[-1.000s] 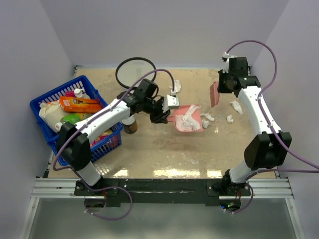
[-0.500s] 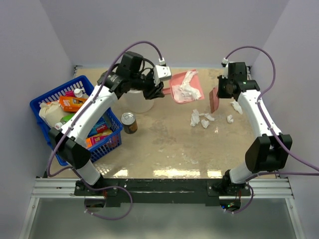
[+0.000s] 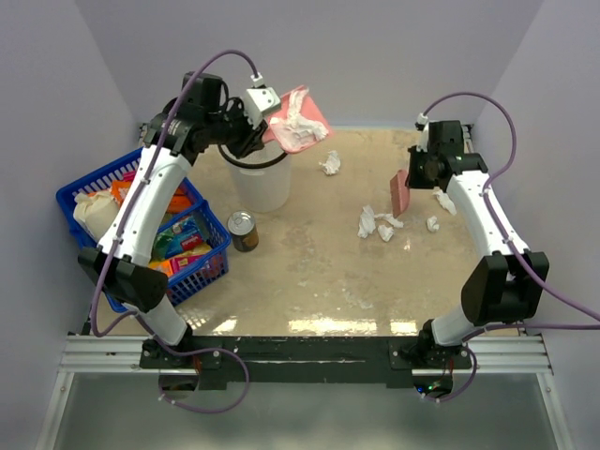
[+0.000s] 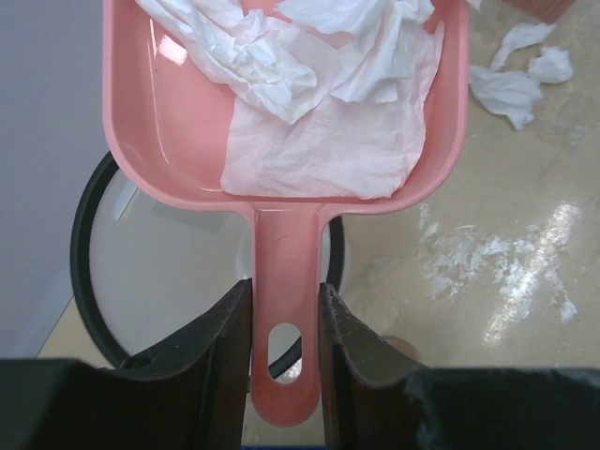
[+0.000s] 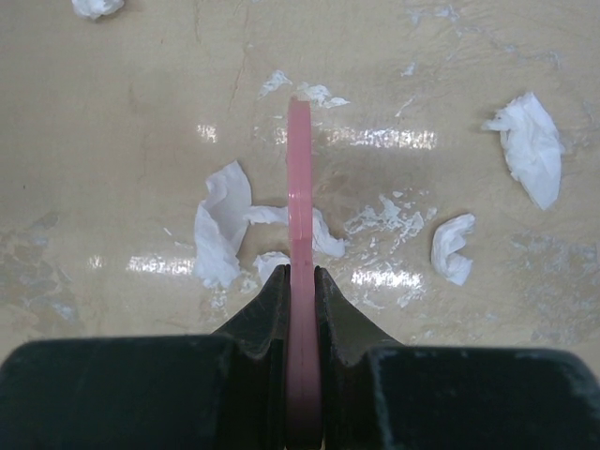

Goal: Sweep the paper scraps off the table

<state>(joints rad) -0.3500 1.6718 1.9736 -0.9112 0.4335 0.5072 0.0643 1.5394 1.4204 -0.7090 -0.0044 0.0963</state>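
Swung up above the white bin (image 3: 262, 187), the left gripper (image 4: 286, 309) clenches the loaded dustpan (image 4: 187, 150) by its handle, while the right gripper (image 5: 299, 281) clamps the scraper (image 5: 299, 169), best for pushing these light, limp paper scraps (image 5: 220, 234).

A pink dustpan (image 4: 187, 141) is being gripped by its handle between the jaws; paper scraps (image 4: 319, 150) are being carried ahead.

Pink dustpan (image 4: 169, 141); white paper scraps (image 5: 220, 234); beige marble-patterned table (image 3: 309, 272); blue basket (image 3: 204, 270); pink scraper (image 5: 299, 187); black-rimmed white bin (image 3: 262, 187).
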